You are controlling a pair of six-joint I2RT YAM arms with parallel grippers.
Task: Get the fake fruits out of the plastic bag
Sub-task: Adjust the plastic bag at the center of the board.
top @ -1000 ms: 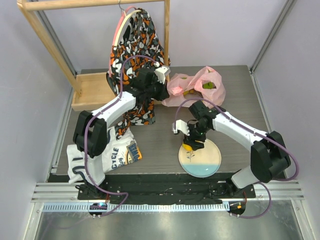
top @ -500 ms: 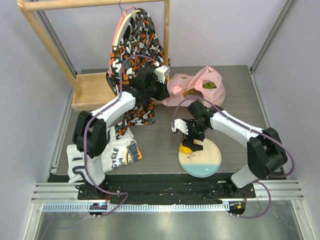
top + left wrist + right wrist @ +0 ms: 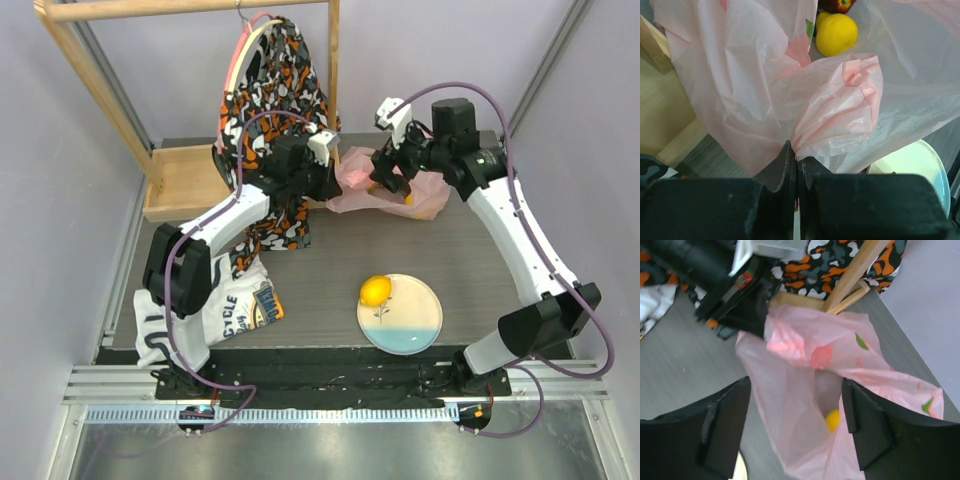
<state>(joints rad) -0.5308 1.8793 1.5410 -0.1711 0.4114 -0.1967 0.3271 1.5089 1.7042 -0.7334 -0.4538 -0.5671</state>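
Fake lemon [image 3: 375, 290] now sits released on the plate [image 3: 415, 322] at the bench [image 3: 320, 262] front, second lemon [image 3: 836, 33] and dark red fruit [image 3: 837, 4] remain inside the plastic bag [image 3: 830, 100] at the back, whose rim the left end effector [image 3: 796, 162] pinches tight, while the right end effector [image 3: 796, 422], wide open and empty, has swung back over the mouth for the next pick.

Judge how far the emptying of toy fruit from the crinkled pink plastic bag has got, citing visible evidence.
Done: one yellow plastic lemon lies on the round cream-and-blue plate. In hand: the left gripper is shut on the pink plastic bag; the open right gripper hovers over its mouth. Left: at least a second yellow lemon and a dark red fruit inside.
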